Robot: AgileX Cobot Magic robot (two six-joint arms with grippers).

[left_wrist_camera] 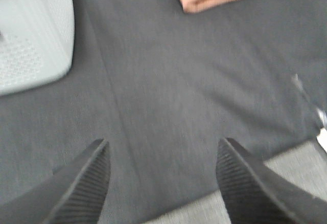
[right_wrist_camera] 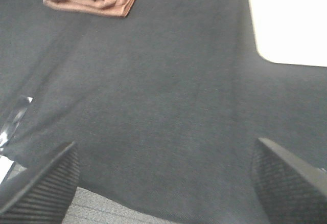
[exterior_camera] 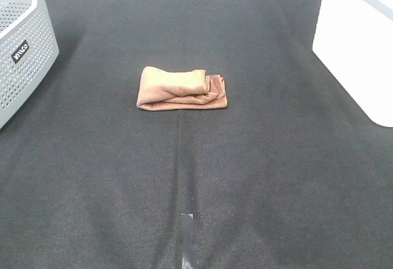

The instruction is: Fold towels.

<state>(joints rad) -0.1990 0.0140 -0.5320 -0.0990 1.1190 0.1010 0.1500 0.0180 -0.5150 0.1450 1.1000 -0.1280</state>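
The folded brown towel lies mid-desk; both the left gripper and the right gripper hover with jaws apart, empty.

The towel is seen as soft terry cloth; ahead of the ribbed matt fingers, a woven mat.

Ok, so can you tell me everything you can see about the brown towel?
The brown towel is a soft, fuzzy-looking cloth, folded into a small, chunky bundle with several layers stacked up. The layers show as wavy edges at its right end in the high view, and a thicker rolled fold sits on top. It lies flat near the middle of the dark cloth-covered table. Only the table touches it; neither gripper is near it, and the grey basket stands well off to its left.
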